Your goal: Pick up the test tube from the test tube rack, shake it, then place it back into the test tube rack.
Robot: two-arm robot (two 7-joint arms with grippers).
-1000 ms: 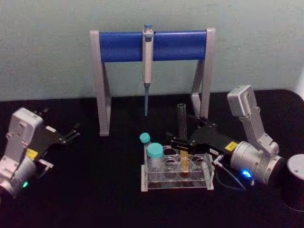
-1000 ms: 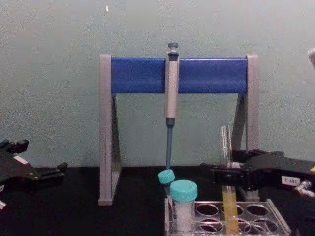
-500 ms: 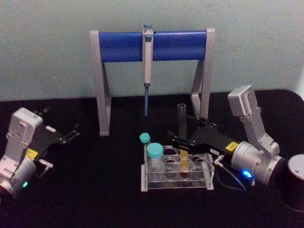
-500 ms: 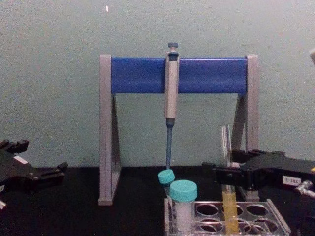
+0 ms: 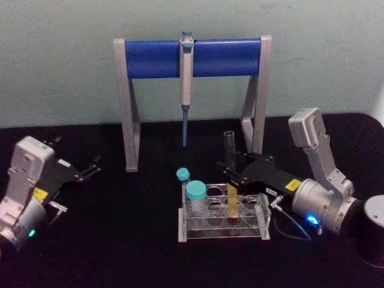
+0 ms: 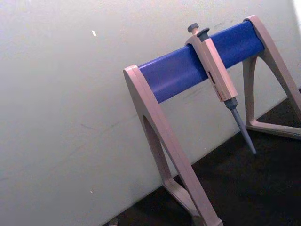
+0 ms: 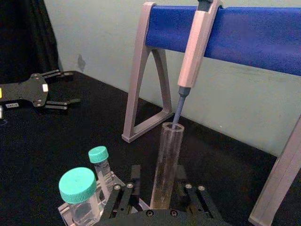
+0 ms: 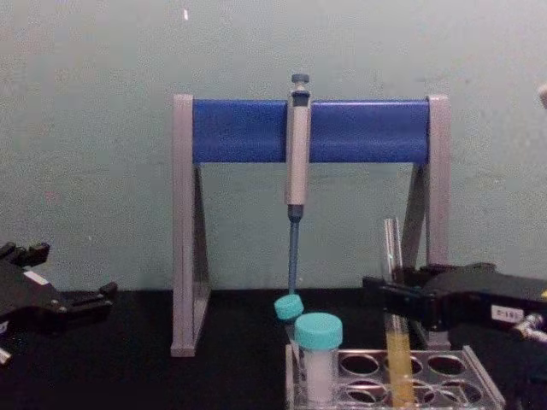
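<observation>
The right hand [image 5: 227, 169] is held level at the tube [image 5: 230, 149], about midway up the glass. Whether it is clenched on the tube or released cannot be told. Its arm is reached in from 3 o'clock of the rack [image 5: 259, 223].

The tube is stood upright in one of the rack's holes. Its yellow-orange liquid is seen low among the holes, and its open mouth is well above the top plate.

At the rack's 9 o'clock end two teal-capped vials [image 5: 195, 191] are seated just beside each other.

At 12 o'clock of the rack the stand [image 5: 156, 58] is set on the black desk [image 5: 132, 240]. The pipette [image 5: 186, 78] is hung from its blue bar, tip down.

The left hand [image 5: 91, 167] is parked at 9 o'clock, well apart from the rack, released, with its jaws apart.
</observation>
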